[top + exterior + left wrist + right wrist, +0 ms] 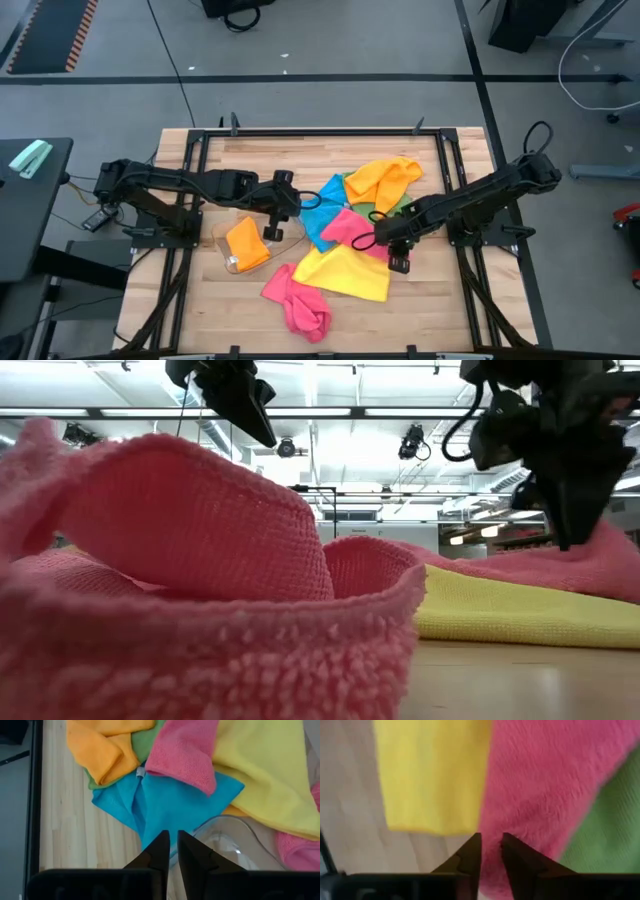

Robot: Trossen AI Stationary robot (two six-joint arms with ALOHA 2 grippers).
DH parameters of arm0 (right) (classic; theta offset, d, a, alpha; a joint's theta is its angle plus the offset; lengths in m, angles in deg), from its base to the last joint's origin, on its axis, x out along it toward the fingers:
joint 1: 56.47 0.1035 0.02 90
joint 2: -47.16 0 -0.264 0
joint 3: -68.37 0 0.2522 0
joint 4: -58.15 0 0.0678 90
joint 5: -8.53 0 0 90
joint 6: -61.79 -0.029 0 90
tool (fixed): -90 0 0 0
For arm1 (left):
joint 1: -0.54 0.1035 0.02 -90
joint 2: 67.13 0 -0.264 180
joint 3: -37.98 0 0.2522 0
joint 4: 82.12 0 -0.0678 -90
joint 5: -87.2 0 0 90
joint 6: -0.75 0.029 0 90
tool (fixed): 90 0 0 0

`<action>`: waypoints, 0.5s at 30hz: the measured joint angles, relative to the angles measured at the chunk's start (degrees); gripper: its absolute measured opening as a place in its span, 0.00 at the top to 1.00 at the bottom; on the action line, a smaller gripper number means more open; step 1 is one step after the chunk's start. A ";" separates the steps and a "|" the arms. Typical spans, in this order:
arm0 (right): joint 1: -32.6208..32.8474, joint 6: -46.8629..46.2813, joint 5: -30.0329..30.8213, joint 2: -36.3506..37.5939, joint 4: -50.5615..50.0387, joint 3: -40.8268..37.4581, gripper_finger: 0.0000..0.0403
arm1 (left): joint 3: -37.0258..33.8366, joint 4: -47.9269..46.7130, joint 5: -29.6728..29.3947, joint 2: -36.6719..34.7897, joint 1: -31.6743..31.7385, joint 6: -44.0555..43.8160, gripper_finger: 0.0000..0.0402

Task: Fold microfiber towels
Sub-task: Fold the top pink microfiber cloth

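My right gripper [490, 851] hangs over the pink towel [540, 790], fingers slightly parted, nothing clamped. That towel lies mid-table on the heap of towels: yellow [345, 272], blue [322, 218], green [610, 830], orange [385, 180]. My left gripper [172, 851], nearly closed and empty, hovers over the clear tray [222, 240], holding a folded orange towel [246, 244]. Another pink towel [298, 302] sits toward the near edge.

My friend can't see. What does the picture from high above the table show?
Bright towels lie heaped on a wooden table: orange towel, blue towel, yellow towel, two pink ones. The left gripper and right gripper reach in from the sides.
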 joint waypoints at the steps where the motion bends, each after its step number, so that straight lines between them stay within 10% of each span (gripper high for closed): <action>1: -0.20 -0.62 0.02 0.33 -1.66 0.64 0.73 | 0.00 0.05 0.00 0.00 0.00 0.20 0.90; 15: -2.04 -6.40 2.66 4.93 -3.99 -0.08 0.55 | 0.00 0.07 -0.02 0.00 0.00 0.18 0.89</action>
